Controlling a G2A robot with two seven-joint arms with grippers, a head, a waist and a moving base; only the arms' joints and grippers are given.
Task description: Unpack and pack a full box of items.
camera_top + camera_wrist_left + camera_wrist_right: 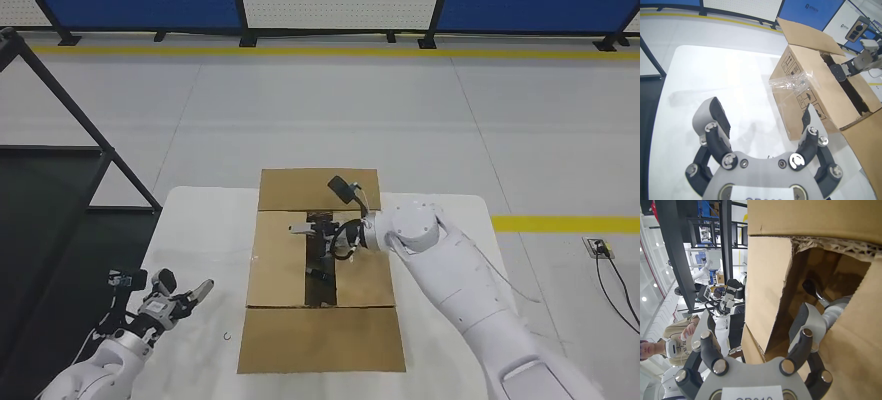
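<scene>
Straddling a box flap [281, 268] with the right tool [313, 232] spread empty, held the left tool [762, 103] agape, empty, at the box's eight o'clock.

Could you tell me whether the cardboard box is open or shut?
Partly open: the box has two flaps folded out, two leaving a dark gap.

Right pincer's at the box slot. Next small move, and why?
Probably shut the right pincer on the flap: it is open and straddles that flap's edge, one finger inside the box gap, the other outside. A grip would let it fold the flap back.
</scene>
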